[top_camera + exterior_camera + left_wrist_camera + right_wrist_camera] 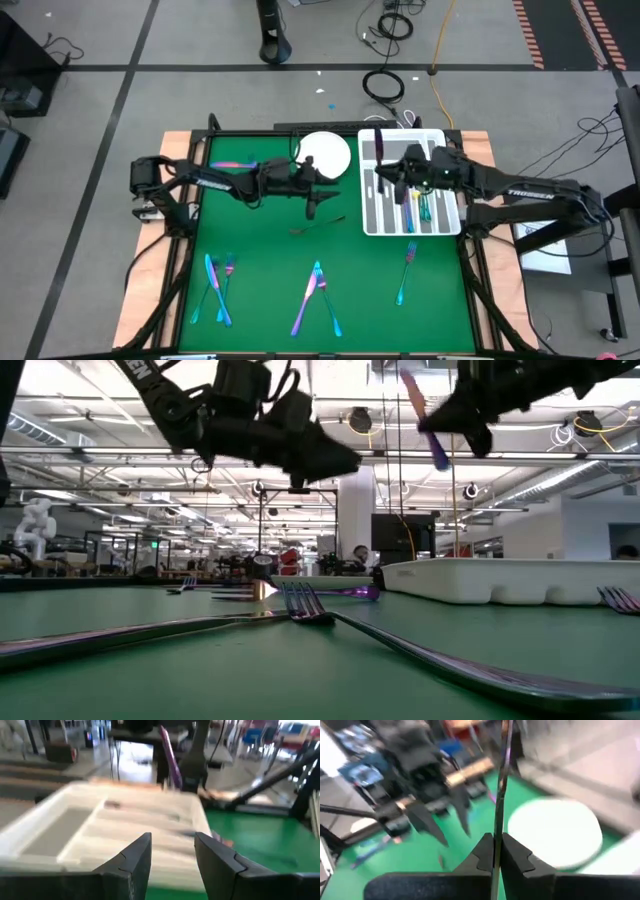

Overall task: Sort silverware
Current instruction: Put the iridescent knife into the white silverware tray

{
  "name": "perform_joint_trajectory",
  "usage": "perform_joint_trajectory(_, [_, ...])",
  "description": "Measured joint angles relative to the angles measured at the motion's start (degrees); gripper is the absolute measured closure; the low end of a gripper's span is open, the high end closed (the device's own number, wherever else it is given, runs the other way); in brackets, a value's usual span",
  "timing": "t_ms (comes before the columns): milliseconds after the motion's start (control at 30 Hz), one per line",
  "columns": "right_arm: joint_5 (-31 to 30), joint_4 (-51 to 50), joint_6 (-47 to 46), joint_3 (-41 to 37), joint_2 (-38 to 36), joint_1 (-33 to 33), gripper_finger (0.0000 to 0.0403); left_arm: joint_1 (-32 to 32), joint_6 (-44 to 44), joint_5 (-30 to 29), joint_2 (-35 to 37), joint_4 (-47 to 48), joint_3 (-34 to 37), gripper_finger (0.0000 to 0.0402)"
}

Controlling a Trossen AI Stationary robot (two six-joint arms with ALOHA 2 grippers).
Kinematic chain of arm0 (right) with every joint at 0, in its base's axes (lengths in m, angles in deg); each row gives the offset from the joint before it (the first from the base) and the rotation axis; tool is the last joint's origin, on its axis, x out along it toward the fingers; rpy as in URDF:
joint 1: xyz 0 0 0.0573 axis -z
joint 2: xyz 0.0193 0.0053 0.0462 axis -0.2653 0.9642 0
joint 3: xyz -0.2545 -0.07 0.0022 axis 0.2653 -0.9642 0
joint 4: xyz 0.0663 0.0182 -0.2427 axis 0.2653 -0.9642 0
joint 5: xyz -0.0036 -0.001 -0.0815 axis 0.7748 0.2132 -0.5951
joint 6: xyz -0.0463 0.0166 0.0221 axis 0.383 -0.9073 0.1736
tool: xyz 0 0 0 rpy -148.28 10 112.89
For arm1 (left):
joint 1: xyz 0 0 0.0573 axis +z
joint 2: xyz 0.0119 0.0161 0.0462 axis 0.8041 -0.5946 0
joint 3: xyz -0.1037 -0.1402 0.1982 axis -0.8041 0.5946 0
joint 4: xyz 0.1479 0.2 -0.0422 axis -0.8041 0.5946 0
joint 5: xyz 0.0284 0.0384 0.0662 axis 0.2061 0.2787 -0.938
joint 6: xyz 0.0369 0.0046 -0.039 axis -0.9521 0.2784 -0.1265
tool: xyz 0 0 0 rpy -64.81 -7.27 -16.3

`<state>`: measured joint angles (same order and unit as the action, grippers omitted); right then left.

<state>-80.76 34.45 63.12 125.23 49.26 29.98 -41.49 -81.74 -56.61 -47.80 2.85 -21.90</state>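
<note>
Silverware [316, 290] lies scattered across the green desk [260, 260] as the right claw [497, 851], raised above the white slotted tray [447, 222], pinches one slim utensil [501, 785] upright; the left claw [172, 851] hangs with fingers spread near the white plate [330, 152], holding nothing

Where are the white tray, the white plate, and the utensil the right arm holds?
white tray [452, 226]: high view, right rim.
white plate [335, 152]: high view, bare centre.
held utensil [501, 785]: right wrist view, mid-handle above the shut fingers.
</note>
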Motion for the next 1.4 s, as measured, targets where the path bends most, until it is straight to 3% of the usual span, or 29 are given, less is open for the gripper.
perform_joint_trajectory(233, [0.36, -25.08, -14.4, -0.04, -0.61, 4.89, 0.0403, 1.27, -1.15, 0.2, 0.4, -0.84, 3.59, 0.0249])
perform_joint_trajectory(433, [2.79, -38.27, -22.92, -0.26, -0.94, 8.78, 0.0403, 1.82, -2.28, 1.03, 1.26, -0.1, 4.97, 0.0249])
perform_joint_trajectory(633, [9.76, -36.07, -30.8, -5.49, -0.89, 11.36, 0.0403, 1.84, -4.57, 1.49, 2.85, -0.83, 4.97, 0.0249])
perform_joint_trajectory(967, [10.01, -33.67, -36.69, -12.89, -0.62, 11.47, 0.0403, 1.84, -5.73, 2.91, 2.89, -2.44, 4.97, 0.0249])
perform_joint_trajectory(1400, [11.14, -29.55, -37.46, -13.55, 5.76, 11.47, 0.0399, 1.84, -5.55, 2.91, 2.89, -5.33, 4.97, 0.0249])
